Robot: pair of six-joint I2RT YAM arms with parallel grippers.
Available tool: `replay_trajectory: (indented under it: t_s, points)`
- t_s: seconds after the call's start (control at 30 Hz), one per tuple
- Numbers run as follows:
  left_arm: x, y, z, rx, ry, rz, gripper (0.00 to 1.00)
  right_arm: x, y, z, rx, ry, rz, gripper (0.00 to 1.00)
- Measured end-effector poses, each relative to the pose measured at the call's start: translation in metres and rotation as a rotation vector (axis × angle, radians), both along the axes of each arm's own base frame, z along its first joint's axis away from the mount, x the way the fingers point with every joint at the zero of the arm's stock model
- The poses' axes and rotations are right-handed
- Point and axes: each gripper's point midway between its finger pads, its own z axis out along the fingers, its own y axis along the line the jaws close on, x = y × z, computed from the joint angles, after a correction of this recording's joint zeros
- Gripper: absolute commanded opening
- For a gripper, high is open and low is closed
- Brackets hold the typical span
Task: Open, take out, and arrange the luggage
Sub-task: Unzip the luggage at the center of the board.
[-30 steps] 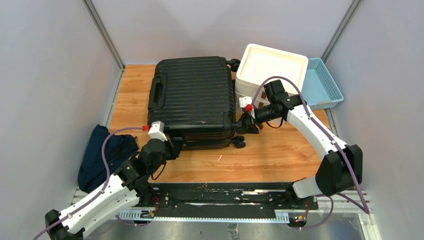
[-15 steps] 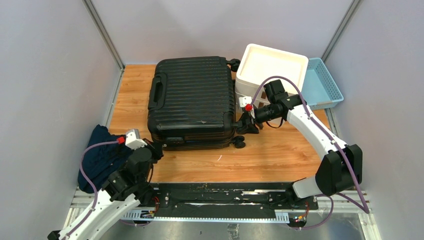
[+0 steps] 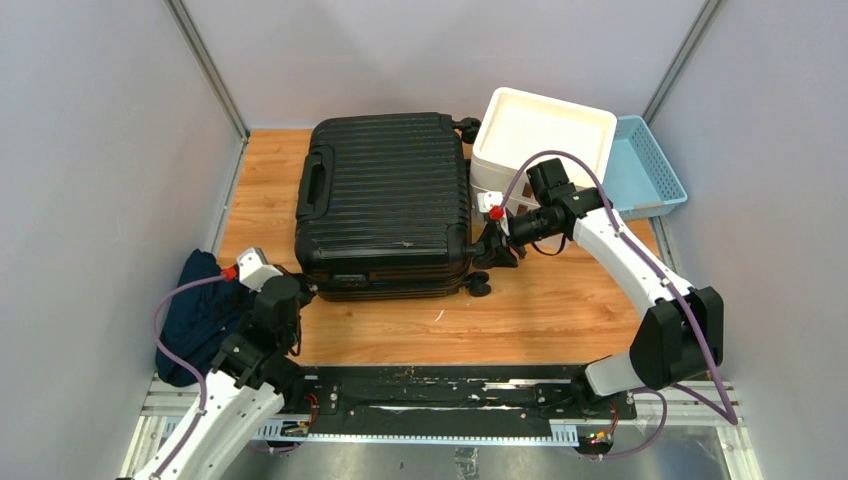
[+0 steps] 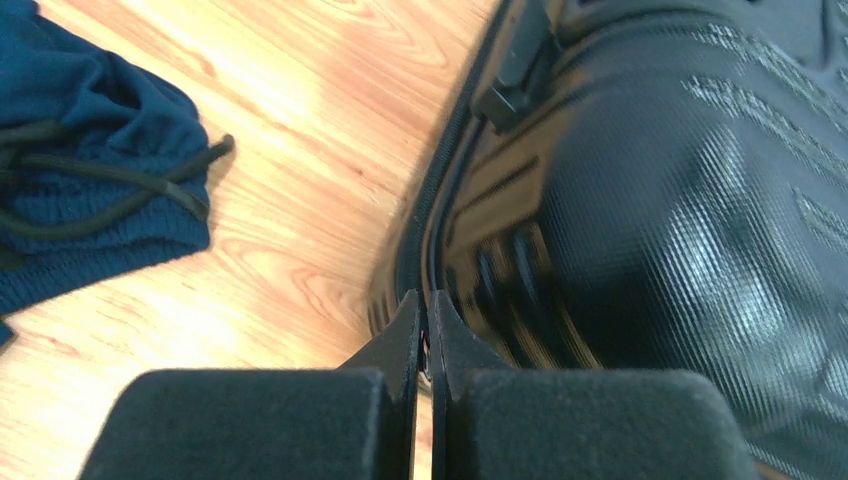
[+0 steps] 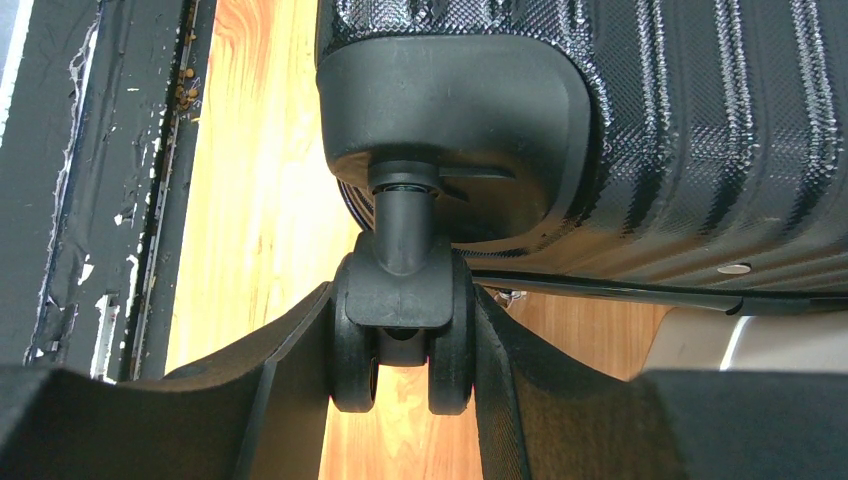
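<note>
Wooden tabletop, light orange grain, filled the floor of a booth with plain grey walls on three sides and metal posts in the back corners. A scuffed black base plate ran along the near edge where both arms were bolted.

The suitcase lay flat and closed on the left-centre of the table, ribbed shell up, handle on its left side, wheels toward the right. A white drawer unit stood just beside its far right corner, and a light-blue basket sat against the right side of that unit, by the right wall. A dark blue garment with a drawstring was bunched at the near left edge of the table.

Left gripper was closed, fingers pressed together with the small zipper pull between them, tips right at the suitcase's near left corner by the zipper seam. Right gripper was clamped on a wheel at the suitcase's near right corner, one finger on each side of the twin caster.
</note>
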Motion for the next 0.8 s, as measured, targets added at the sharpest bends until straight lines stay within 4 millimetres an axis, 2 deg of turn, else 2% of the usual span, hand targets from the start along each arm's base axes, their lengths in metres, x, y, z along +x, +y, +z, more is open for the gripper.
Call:
replay_trajectory:
  t_s: [0.23, 0.37, 0.67, 0.7, 0.77, 0.8]
  points:
    - [0.014, 0.025, -0.008, -0.039, 0.04, 0.101, 0.0, 0.0, 0.0, 0.0, -0.001, 0.005, -0.002, 0.05]
    - [0.019, 0.042, -0.005, -0.056, 0.013, 0.172, 0.0, 0.0, 0.0, -0.001, -0.004, 0.011, -0.003, 0.05]
    - [0.02, 0.05, -0.008, -0.076, -0.007, 0.201, 0.0, 0.0, 0.0, -0.001, -0.004, 0.015, -0.004, 0.06]
    - [0.02, 0.049, -0.007, -0.08, -0.011, 0.195, 0.02, 0.0, 0.0, -0.001, -0.004, 0.015, -0.004, 0.07]
    - [0.021, 0.045, -0.006, -0.09, -0.017, 0.175, 0.21, 0.0, 0.0, 0.0, -0.003, 0.016, -0.004, 0.09]
    - [0.02, 0.044, -0.005, -0.089, -0.018, 0.165, 0.27, 0.0, 0.0, 0.0, -0.003, 0.016, -0.004, 0.09]
